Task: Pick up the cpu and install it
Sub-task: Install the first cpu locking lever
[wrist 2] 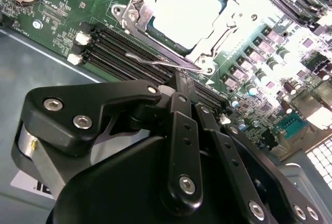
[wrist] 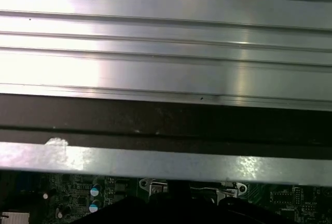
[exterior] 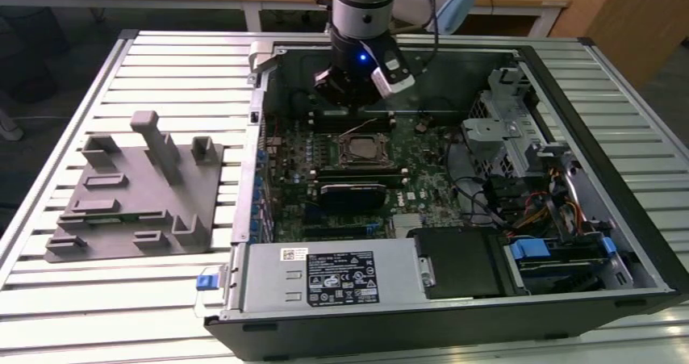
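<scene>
Second wrist view: cpu (wrist 2: 188,12) sits inside the socket frame (wrist 2: 207,53), silvery top up, so placing looks done. My tool (wrist 2: 179,86) hangs just above the socket's lever (wrist 2: 155,62), fingers pressed together, holding nothing. Frame looks unlatched, I judge.

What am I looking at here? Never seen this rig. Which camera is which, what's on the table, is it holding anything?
It is one robot arm with a gripper, reaching into an open computer case that lies on a slatted metal table.

The exterior view looks at the scene from off the arm. Both wrist views come from cameras riding on the arm.

On the exterior view's left sits a grey moulded tray with upright posts.

In the second wrist view the cpu already sits in its socket on the green motherboard, beyond the gripper's black linkage. The first wrist view faces the table slats and the case edge. The gripper is shut and holds nothing.
</scene>
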Robot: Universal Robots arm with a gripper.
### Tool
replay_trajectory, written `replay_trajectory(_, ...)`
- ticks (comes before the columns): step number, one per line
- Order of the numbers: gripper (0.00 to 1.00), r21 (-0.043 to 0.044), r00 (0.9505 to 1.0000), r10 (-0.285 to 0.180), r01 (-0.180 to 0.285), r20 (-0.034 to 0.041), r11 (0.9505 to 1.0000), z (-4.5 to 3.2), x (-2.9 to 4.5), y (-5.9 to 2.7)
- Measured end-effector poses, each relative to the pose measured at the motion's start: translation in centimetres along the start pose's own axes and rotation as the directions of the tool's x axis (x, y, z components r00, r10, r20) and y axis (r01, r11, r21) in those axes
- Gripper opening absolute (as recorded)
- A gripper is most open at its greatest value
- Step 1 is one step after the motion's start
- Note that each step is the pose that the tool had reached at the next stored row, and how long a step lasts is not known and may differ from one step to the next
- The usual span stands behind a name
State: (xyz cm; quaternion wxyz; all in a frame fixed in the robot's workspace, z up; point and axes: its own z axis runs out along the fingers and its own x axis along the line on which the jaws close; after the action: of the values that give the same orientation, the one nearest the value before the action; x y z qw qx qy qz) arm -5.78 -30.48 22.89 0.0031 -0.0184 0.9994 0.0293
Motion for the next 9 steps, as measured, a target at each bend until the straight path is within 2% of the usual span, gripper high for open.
replay_trajectory(9,0.11,-0.0001,1.0,0.0,0.0,0.0001,1.0,0.35,-0.75,0.05)
